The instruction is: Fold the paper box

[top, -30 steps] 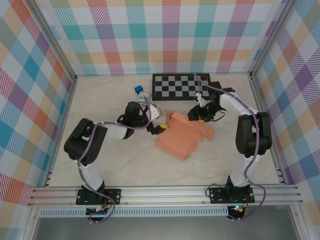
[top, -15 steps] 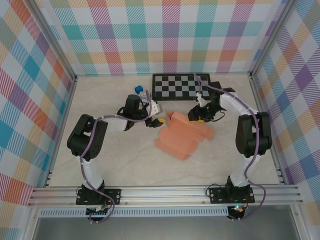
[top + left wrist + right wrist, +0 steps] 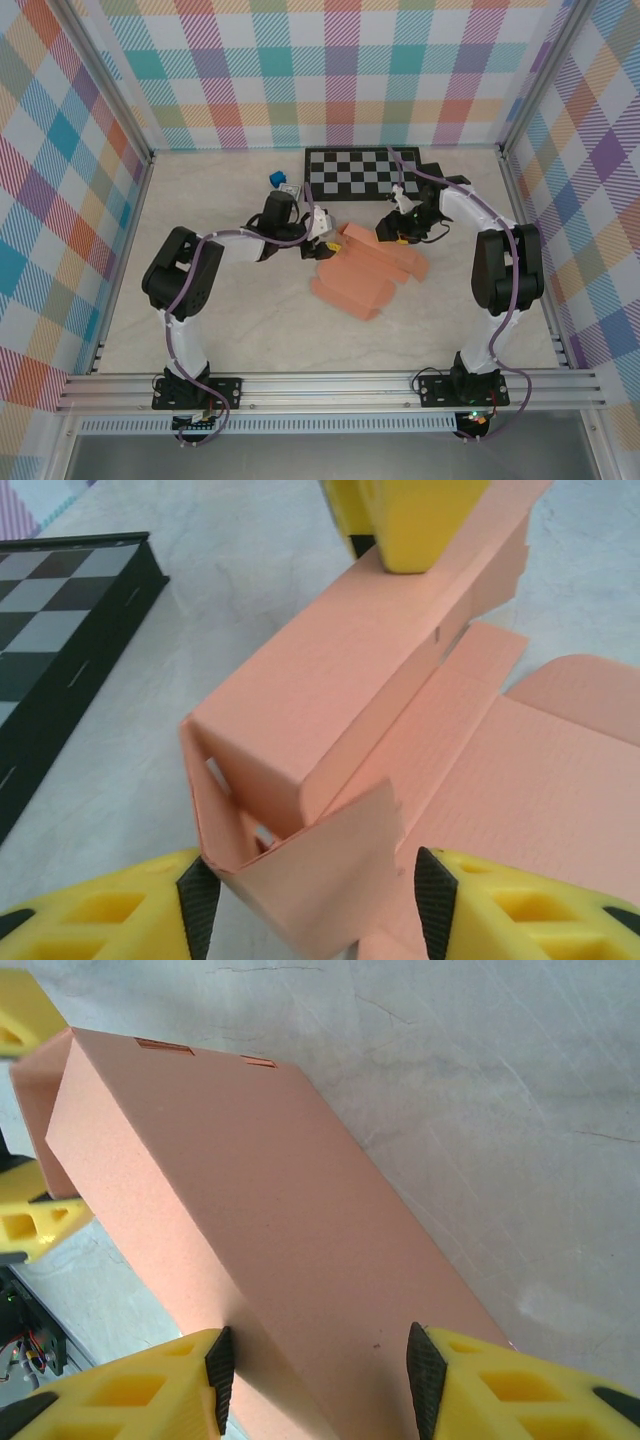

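Two grippers meet at the paper box [image 3: 368, 272], which lies half-folded near the middle of the pale marbled table [image 3: 200, 320], just in front of the checkerboard [image 3: 365, 172]. Its far part stands up as a long closed tube, and a wider panel spreads from it toward the arm bases. A tiny blue cube [image 3: 272, 179] sits off the board's left corner, well apart from the box. Beside it is a small blue-and-white item [image 3: 288, 189], too small to make out. Plaid walls [image 3: 300, 70] close in the table on three sides.

From above, the left arm [image 3: 225, 250] has its wrist over the box's left end, and the right arm [image 3: 470, 215] reaches over its far right part, so the fingertips are hard to read from there.

Up close, the left gripper [image 3: 315, 905] straddles the open end of the tube, with a loose end flap standing between its black pads [image 3: 198, 905]. One pad touches the box's corner. Both pads are in view, but the finger bodies run off the bottom edge, so I cannot tell whether those jaws pinch the flap or merely stand around it.

The right gripper [image 3: 320, 1375] is closing over the tube, its jaws still part open. From the left wrist, one of its yellow fingers shows at the tube's far end, cut off by the top edge.
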### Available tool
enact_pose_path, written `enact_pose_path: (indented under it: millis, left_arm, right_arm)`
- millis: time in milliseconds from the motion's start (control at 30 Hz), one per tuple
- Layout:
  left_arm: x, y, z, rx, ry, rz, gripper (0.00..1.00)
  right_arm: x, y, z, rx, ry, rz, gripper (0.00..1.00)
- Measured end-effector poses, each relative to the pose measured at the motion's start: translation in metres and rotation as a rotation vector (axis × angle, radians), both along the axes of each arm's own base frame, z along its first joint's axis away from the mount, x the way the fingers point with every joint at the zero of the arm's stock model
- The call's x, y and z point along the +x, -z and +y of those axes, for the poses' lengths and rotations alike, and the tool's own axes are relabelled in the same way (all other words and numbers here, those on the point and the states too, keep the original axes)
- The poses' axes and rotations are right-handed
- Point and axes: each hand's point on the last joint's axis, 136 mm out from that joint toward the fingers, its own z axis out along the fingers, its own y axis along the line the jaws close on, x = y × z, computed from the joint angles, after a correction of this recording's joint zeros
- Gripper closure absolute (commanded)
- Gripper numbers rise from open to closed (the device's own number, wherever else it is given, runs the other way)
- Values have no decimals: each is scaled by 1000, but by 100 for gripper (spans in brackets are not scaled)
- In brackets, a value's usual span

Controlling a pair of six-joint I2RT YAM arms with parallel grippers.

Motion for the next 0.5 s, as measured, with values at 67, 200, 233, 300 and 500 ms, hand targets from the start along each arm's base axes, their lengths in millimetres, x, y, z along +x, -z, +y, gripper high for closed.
enact_pose_path:
  millis: [67, 200, 233, 300, 500]
  left_arm:
    - [-4, 1, -4, 0, 9, 5, 50]
    - [-6, 3, -7, 2, 11, 15, 54]
    - [-6, 5, -7, 4, 8, 20, 55]
    - [-5, 8, -8, 10, -5, 32, 54]
    - [2, 12, -17, 27, -87, 37, 48]
  right_arm:
    - [0, 0, 0, 2, 0, -1, 50]
    - [-3, 0, 1, 9, -2, -3, 50]
    - [-4, 0, 1, 9, -2, -3, 51]
    - [-5, 1, 1, 11, -3, -1, 51]
    - [-5, 0, 3, 25, -4, -12, 53]
